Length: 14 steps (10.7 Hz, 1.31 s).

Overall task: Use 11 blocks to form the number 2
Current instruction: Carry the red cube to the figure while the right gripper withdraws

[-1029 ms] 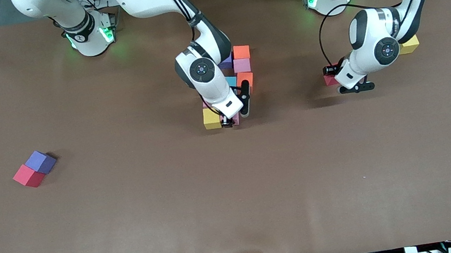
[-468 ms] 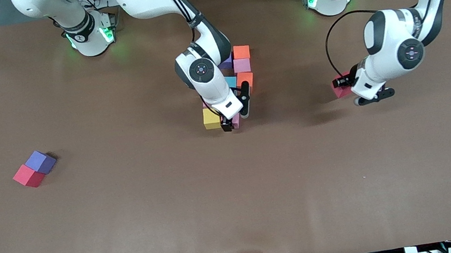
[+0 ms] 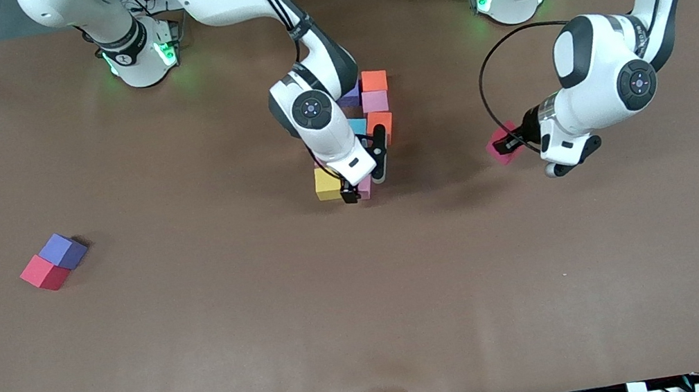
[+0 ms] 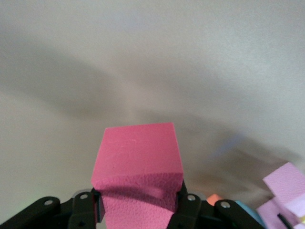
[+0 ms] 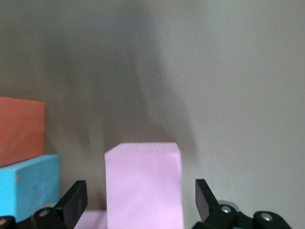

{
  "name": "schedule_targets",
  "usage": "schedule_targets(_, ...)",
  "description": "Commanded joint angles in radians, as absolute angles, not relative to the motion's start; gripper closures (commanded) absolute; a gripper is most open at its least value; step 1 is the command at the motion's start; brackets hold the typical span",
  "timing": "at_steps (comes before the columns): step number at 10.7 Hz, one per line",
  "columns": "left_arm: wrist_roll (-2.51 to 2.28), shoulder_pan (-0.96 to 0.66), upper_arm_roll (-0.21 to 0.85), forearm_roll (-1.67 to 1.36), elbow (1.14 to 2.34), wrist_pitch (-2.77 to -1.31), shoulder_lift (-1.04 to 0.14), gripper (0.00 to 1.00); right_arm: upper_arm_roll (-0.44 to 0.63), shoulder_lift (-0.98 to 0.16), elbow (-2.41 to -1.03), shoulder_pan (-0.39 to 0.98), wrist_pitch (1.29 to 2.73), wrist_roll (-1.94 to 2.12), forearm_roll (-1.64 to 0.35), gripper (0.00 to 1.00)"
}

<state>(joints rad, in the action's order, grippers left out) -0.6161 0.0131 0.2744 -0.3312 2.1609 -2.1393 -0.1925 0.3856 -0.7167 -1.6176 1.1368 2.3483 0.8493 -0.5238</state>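
My left hand (image 3: 510,146) is up over the bare worktop (image 3: 271,320) toward the left arm's end, clamped on a red block (image 3: 502,148); in the left wrist view that block (image 4: 138,179) sits squeezed between my fingers (image 4: 187,205).

My right hand (image 3: 363,183) is down at the cluster of blocks mid-worktop, its fingers spread apart on either side of a pink block (image 3: 365,186) without pressing it; the right wrist view shows gaps between that pink block (image 5: 144,183) and each finger (image 5: 206,198).

A yellow block (image 3: 327,183) lies just beside the pink one, toward the right arm's end. Farther from the front camera sit a light blue block (image 3: 359,126), two orange blocks (image 3: 380,122) (image 3: 374,80), another pink (image 3: 374,101) and a purple (image 3: 350,95).

Well apart, toward the right arm's end, a red cube (image 3: 43,272) touches a purple cube (image 3: 62,250).
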Motion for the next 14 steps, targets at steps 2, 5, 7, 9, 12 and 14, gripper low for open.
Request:
schedule_targets(2,-0.805,-0.027,0.267,-0.399,2.125,-2.201,-0.242,0.57,0.467,-0.579,-1.64,1.137,2.188,0.836,-0.465,0.0)
schedule_targets(5,-0.948,-0.101,0.267,-0.495,2.123,-2.311,-0.281,0.57,0.691,-0.54,-1.64,1.169,2.035,0.697,-0.439,0.0)
schedule_targets(7,-1.041,-0.145,0.268,-0.566,2.122,-2.417,-0.317,0.57,0.758,-0.525,-1.623,1.132,1.991,0.678,-0.404,0.0)
schedule_targets(9,-1.168,-0.204,0.273,-0.624,2.12,-2.491,-0.34,0.57,0.764,-0.5,-1.614,1.018,1.944,0.678,-0.346,0.0)
schedule_targets(12,-1.317,-0.279,0.273,-0.715,2.085,-2.508,-0.354,0.57,0.746,-0.494,-1.577,0.824,1.934,0.736,-0.241,0.0)
schedule_targets(14,-1.418,-0.325,0.273,-0.758,2.039,-2.531,-0.394,0.57,0.669,-0.479,-1.572,0.622,1.895,0.884,-0.305,0.0)
